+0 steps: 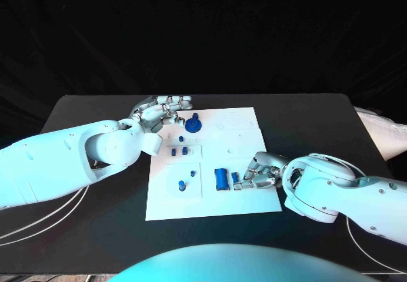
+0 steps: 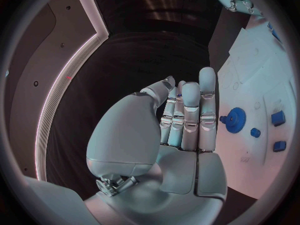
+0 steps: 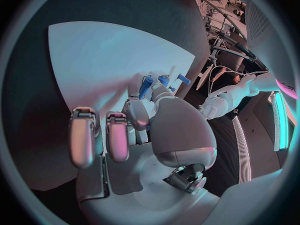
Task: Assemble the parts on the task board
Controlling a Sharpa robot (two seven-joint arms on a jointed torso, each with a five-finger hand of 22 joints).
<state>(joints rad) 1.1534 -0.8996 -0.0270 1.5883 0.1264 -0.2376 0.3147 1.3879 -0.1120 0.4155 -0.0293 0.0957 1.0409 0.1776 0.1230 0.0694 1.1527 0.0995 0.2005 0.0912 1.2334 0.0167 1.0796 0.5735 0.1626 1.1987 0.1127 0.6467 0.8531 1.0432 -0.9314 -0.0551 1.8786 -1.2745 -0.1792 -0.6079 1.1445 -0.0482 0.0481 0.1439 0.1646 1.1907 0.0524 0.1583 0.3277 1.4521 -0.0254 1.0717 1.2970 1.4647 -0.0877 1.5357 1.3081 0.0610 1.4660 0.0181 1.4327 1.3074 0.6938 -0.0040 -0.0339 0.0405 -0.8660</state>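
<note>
1. The flat white task board (image 1: 242,126) lies mid-table, carrying small blue parts; a toothed blue gear (image 1: 194,124) sits near its far left corner.
2. My left hand (image 1: 159,110) hovers beside that gear, fingers partly bent, slightly apart, empty.
3. My right hand (image 1: 259,171) curls beside a blue cylinder (image 1: 221,178); whether it pinches anything, I cannot tell.

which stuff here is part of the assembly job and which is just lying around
Job:
white board
blue gear piece
blue cylinder
small blue pegs
left hand
right hand

Lying about:
nothing else on the black table
</note>
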